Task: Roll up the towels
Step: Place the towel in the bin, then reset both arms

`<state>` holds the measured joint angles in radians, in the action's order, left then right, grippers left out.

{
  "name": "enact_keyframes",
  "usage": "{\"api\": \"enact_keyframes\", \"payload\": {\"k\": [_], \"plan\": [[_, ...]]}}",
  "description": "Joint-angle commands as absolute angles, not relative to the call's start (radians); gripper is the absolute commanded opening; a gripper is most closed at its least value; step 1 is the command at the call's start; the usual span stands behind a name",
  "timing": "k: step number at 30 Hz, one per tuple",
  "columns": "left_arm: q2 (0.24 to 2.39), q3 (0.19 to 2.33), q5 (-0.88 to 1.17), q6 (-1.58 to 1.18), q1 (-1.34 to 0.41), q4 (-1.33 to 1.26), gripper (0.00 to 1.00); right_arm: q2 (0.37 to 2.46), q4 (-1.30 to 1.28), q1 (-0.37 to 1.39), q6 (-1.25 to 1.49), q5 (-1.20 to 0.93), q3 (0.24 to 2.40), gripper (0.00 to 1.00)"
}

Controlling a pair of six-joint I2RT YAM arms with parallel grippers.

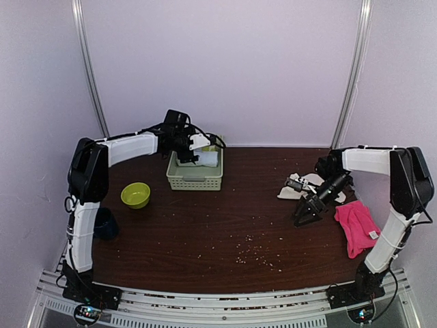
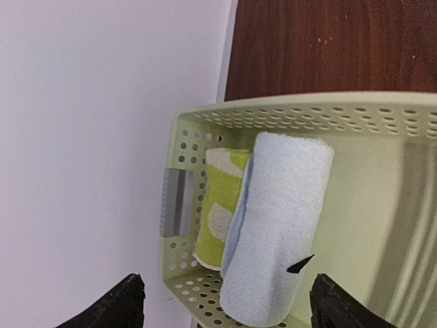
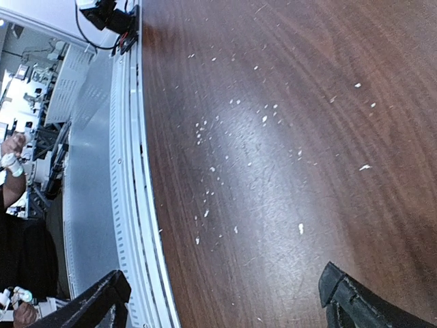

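A dark brown wooden tabletop (image 1: 225, 225) stands against pale, plain walls. The left hand (image 2: 229, 304) hangs over the back of the tabletop, just left of centre, with its fingers spread wide and nothing pinched between them. Just beneath it lies a rolled light blue towel (image 2: 280, 225) inside a pale green perforated basket (image 2: 188, 147). A rolled lime-green towel (image 2: 222, 205) with pale print is tucked between the blue roll and the basket's handled end wall, touching the roll. The right hand (image 1: 308, 212) points down over bare wood, its fingers also spread and empty. A flat cream-white towel (image 1: 300, 188) lies just behind it, and a crumpled hot pink towel (image 1: 356, 229) with a white tag sits near the right edge. White specks (image 1: 249, 249) dot the wood, and a lime-green bowl (image 1: 135, 195) rests on the left side.
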<state>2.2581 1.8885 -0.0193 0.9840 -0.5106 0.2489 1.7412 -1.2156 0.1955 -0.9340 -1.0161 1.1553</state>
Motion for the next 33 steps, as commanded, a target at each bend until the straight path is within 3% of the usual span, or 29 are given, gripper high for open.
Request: {"api": "enact_keyframes", "payload": {"k": [1, 9, 10, 12, 17, 21, 28, 33], "plan": [[2.121, 1.865, -0.022, 0.891, -0.545, 0.222, 0.86, 1.664, -1.064, 0.186, -0.736, -0.933, 1.211, 1.00], [1.927, 1.713, -0.167, 0.672, -0.661, 0.195, 0.86, 1.504, -0.744, 0.186, -0.442, -0.689, 1.309, 1.00], [1.899, 1.692, -0.162, 0.612, -0.671, 0.196, 0.86, 1.491, -0.733, 0.186, -0.444, -0.684, 1.320, 1.00], [1.833, 1.644, -0.114, 0.497, -0.674, 0.205, 0.97, 1.472, -0.743, 0.186, -0.449, -0.700, 1.345, 1.00], [1.674, 1.499, -0.091, 0.198, -0.675, 0.191, 0.98, 1.387, -0.717, 0.187, -0.437, -0.753, 1.355, 1.00], [1.578, 1.369, -0.099, 0.063, -0.675, 0.163, 0.98, 1.241, -0.481, 0.187, -0.289, -0.509, 1.217, 1.00], [1.439, 1.158, -0.114, -0.044, -0.674, 0.116, 0.98, 1.160, -0.386, 0.184, -0.195, -0.312, 1.058, 1.00], [1.376, 1.078, -0.377, -0.138, -0.674, 0.159, 0.98, 1.149, -0.346, 0.118, -0.184, -0.233, 0.970, 1.00]]}}
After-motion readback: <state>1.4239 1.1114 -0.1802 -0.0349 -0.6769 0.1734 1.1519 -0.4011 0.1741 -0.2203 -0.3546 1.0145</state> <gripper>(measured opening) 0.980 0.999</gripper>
